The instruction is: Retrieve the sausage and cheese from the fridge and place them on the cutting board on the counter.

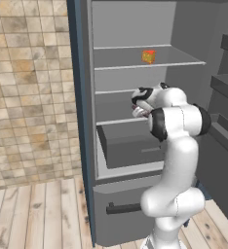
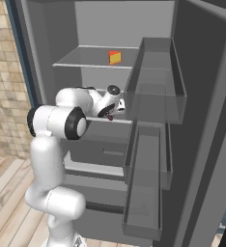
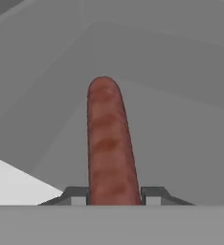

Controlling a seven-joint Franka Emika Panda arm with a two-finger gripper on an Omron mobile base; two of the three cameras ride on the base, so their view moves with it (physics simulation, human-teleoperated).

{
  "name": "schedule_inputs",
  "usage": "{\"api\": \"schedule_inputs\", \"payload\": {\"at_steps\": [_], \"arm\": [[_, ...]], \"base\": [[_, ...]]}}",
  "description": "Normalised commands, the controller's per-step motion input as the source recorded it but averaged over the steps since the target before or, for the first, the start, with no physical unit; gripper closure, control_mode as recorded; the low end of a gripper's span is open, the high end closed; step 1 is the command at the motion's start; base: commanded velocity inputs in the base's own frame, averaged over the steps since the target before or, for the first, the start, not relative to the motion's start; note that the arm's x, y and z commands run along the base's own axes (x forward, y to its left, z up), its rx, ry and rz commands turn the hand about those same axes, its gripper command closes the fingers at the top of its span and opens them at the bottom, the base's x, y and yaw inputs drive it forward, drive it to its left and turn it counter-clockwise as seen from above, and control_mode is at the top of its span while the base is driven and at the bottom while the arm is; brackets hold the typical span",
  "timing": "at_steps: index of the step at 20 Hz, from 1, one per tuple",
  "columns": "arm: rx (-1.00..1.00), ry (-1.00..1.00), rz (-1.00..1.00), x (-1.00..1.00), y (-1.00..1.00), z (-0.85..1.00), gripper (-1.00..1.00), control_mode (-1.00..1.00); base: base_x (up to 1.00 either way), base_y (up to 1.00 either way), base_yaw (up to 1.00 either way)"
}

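The fridge stands open, with my arm reaching onto its middle shelf. The sausage, a red-brown cylinder, points away from the hand and lies on the grey shelf. My gripper has one fingertip pressed against each side of its near end. From the base the gripper shows at the shelf's front with a bit of red at its tips. The cheese, a yellow-orange wedge, sits on the shelf above, apart from the hand. The cutting board and the counter are out of view.
The open fridge door with its clear bins stands close on the right of the arm. A grey drawer lies under the middle shelf, and a lower drawer with a dark handle below. Tiled wall and wood floor lie left.
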Motion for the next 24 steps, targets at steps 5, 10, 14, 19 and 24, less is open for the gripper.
{"api": "schedule_inputs", "payload": {"at_steps": [5, 10, 14, 19, 24], "arm": [[0.0, 0.0, 0.0, -0.88, 0.19, 0.64, 1.0, -1.0], [0.0, 0.0, 0.0, -0.86, 0.31, 0.94, 1.0, -1.0], [0.0, 0.04, 0.0, -0.96, 0.13, 0.89, 1.0, -1.0], [0.0, 0.04, 0.0, -1.0, 0.03, 0.67, 1.0, -1.0], [0.0, 0.0, -0.02, -1.0, 0.33, 0.25, 1.0, -1.0]], "base": [[0.0, 0.0, 0.0], [0.0, 0.0, 0.0], [0.0, 0.0, 0.0], [0.0, 0.0, 0.0], [0.0, 0.0, 0.0]]}}
